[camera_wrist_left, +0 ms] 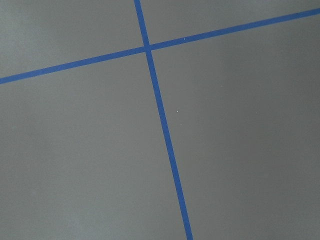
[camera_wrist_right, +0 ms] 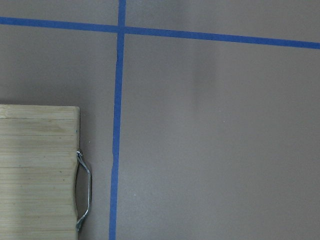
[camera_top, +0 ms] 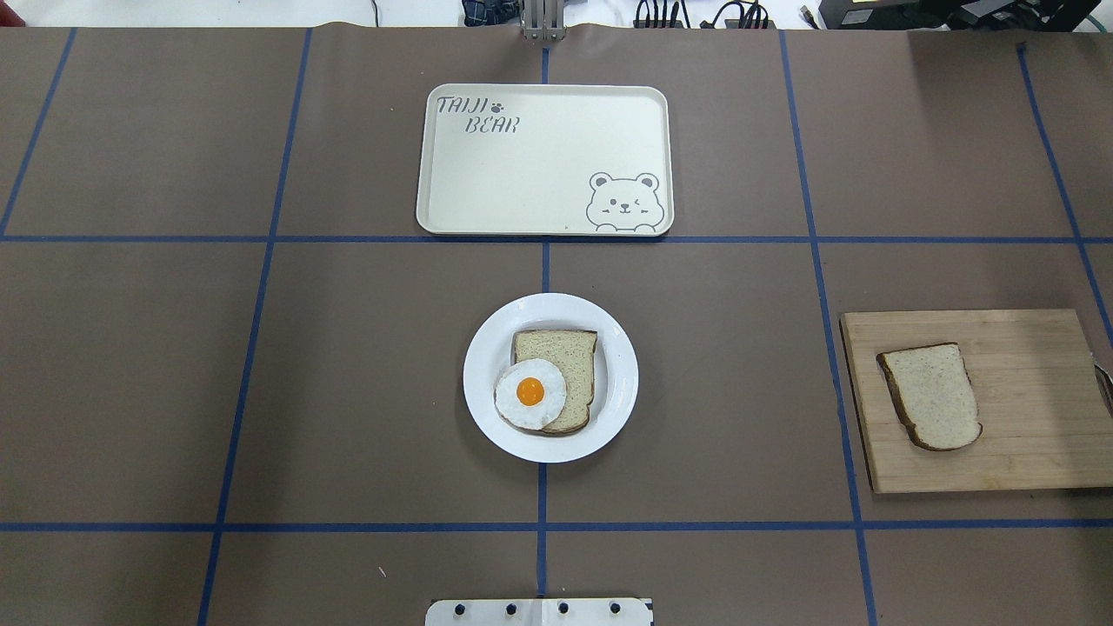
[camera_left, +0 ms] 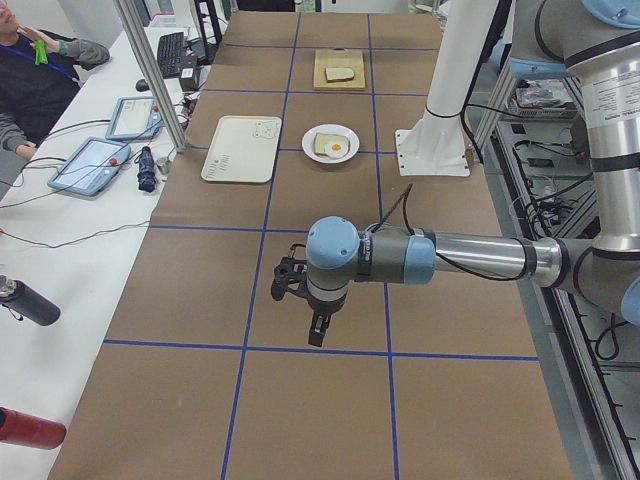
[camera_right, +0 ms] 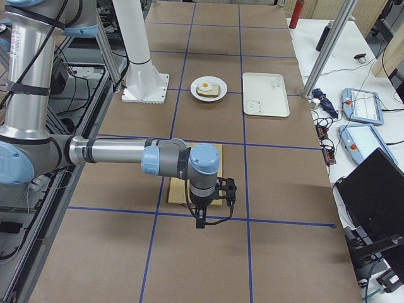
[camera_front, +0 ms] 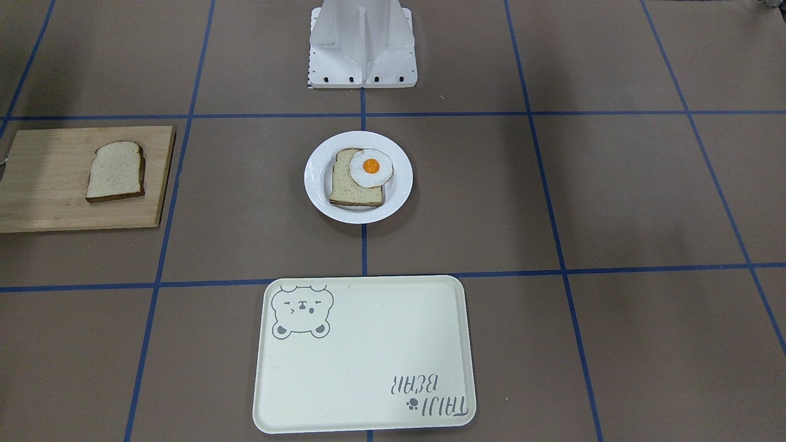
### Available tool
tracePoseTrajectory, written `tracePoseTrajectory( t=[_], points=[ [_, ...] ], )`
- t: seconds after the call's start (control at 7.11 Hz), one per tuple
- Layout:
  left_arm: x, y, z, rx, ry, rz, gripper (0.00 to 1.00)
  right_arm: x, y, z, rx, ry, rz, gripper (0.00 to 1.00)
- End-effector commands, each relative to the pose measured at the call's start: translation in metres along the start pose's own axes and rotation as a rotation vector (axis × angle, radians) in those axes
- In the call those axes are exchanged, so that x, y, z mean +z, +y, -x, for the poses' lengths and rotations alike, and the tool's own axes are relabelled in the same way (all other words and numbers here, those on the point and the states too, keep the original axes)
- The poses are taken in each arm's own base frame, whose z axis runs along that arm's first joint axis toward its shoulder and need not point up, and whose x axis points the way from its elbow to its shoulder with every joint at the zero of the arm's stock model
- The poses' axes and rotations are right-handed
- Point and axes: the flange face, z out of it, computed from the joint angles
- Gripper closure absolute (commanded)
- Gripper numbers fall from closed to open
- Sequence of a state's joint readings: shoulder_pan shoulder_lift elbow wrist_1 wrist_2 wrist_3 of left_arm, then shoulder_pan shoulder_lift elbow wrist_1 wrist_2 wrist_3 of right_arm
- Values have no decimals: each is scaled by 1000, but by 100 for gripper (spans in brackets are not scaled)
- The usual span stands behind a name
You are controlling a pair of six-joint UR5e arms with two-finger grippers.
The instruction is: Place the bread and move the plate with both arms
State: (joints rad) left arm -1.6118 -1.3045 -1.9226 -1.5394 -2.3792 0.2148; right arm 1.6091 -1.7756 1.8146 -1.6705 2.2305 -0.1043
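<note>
The bread lies flat on a wooden cutting board at the table's right end; it also shows in the overhead view. The white plate sits mid-table and holds a squarer slice with a fried egg on it. My left gripper hangs over bare table far from the plate, seen only in the exterior left view. My right gripper hangs just past the board's outer end, seen only in the exterior right view. I cannot tell whether either is open or shut.
A cream bear tray lies beyond the plate. The right wrist view shows the board's corner with a metal handle. The left wrist view shows only brown table with blue tape lines. The white robot base stands behind the plate.
</note>
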Motion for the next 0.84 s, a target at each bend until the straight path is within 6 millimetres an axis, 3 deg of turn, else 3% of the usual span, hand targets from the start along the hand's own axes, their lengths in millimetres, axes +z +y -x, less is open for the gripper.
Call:
tracePoseTrajectory(
  t=[0.0,0.42,0.56,0.7],
  points=[
    [-2,-1,-2,11,-1,-6,2,-2,-2,1,-4,1,-5,0],
    [-7,-3,-6,21,-3,-14,2,-25,-11,20,-50,-2,-54,0],
    [-17,-13,-14,44,-9,-38,2,-52,-35,44,-125,-37,-151,0],
    [-31,-32,-21,68,-16,-78,2,-60,-42,50,-187,-38,-226,0]
  ],
)
